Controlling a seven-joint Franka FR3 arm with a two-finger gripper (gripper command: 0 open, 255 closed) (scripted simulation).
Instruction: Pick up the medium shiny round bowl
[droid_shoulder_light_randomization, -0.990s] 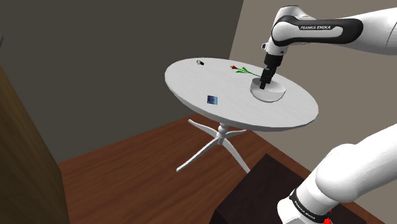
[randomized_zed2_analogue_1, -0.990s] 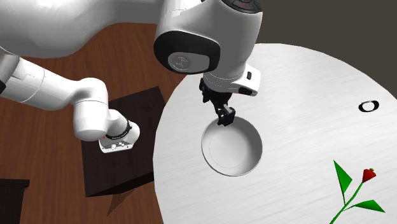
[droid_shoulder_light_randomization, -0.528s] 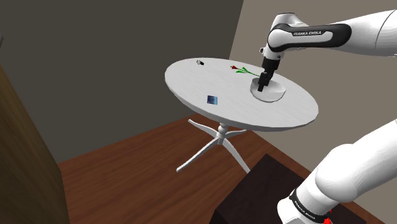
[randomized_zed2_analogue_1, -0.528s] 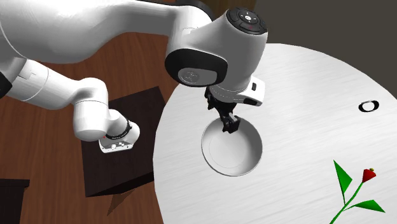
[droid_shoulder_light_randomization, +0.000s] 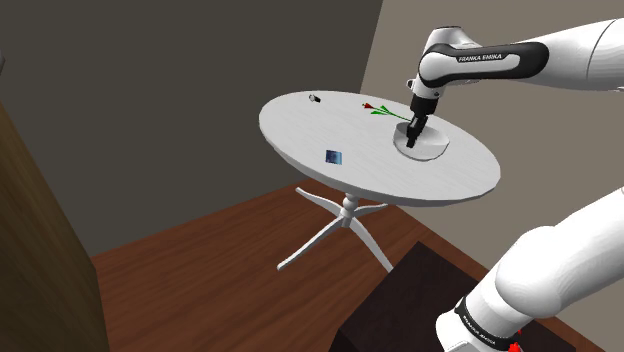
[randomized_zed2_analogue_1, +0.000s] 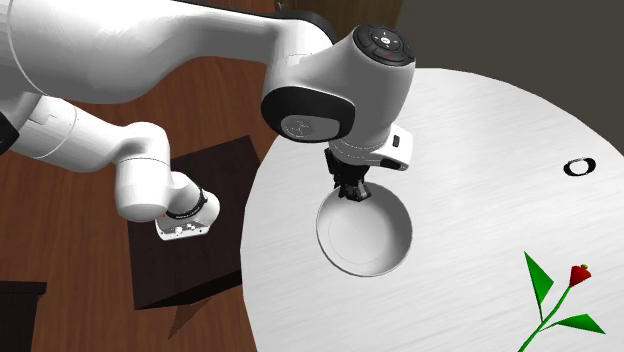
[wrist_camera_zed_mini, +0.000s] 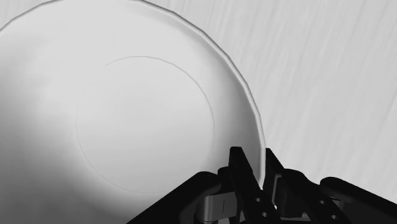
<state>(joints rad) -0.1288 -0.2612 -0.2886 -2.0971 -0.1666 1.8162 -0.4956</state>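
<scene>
Standing on a pedestal, round white counter (droid_shoulder_light_randomization: 300, 125) carries everything. White arm (randomized_zed2_analogue_1: 150, 50) reaches over it. White bowl (randomized_zed2_analogue_1: 367, 238) sits near the counter's stand-side edge. Claw (wrist_camera_zed_mini: 256, 167) pinches its rim, one finger inside, one outside. Red flower (randomized_zed2_analogue_1: 540, 278) lies well apart.

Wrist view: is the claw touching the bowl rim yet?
Touching. In the wrist view the claw straddles the rim of the white bowl, one finger inside, one outside. The wall fills the narrow slot between them with no gap showing.
</scene>
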